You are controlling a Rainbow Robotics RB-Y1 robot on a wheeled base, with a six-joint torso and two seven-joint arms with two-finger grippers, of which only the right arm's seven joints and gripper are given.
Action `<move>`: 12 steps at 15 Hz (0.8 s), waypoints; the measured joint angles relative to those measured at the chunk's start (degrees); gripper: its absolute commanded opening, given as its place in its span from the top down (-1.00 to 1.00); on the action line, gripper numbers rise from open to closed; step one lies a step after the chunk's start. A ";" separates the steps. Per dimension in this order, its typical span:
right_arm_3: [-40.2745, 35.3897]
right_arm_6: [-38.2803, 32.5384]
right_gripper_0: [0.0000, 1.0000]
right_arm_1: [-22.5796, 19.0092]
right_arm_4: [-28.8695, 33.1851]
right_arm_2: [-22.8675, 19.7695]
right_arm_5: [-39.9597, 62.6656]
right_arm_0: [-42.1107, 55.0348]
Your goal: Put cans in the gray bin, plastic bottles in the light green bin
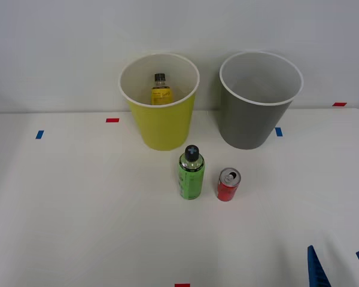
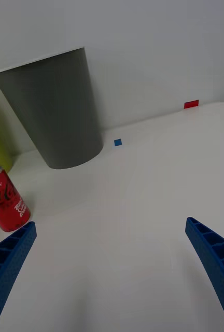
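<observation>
The small red can (image 1: 228,184), silver tab up, stands upright; the hand (image 1: 339,266) is spread empty.

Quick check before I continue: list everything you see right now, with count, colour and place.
light green bin: 1, yellow-green, back of table, left of the gray one
yellow-wrap bottle: 1, black cap, inside the light green bin
gray bin: 1, gray, back right
green-wrap bottle: 1, black cap, upright before the bins
can: 1, red, upright right of that bottle
tape marks: several, red and blue, on table
right tool: 1, blue, open, near right edge
</observation>
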 measured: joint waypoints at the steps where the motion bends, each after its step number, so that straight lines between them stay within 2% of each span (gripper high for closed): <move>1: 1.22 -4.41 -1.00 0.87 3.90 -1.38 -2.43 -0.55; 2: 2.01 -6.83 -1.00 1.61 6.30 -2.24 -4.29 -0.89; 4: 2.45 -6.35 -1.00 2.24 8.21 -1.52 -5.77 -1.10; 7: 2.60 0.25 -1.00 2.45 4.64 0.89 -5.94 -0.76; 12: 5.28 1.68 -1.00 2.66 1.19 2.51 -8.73 -0.64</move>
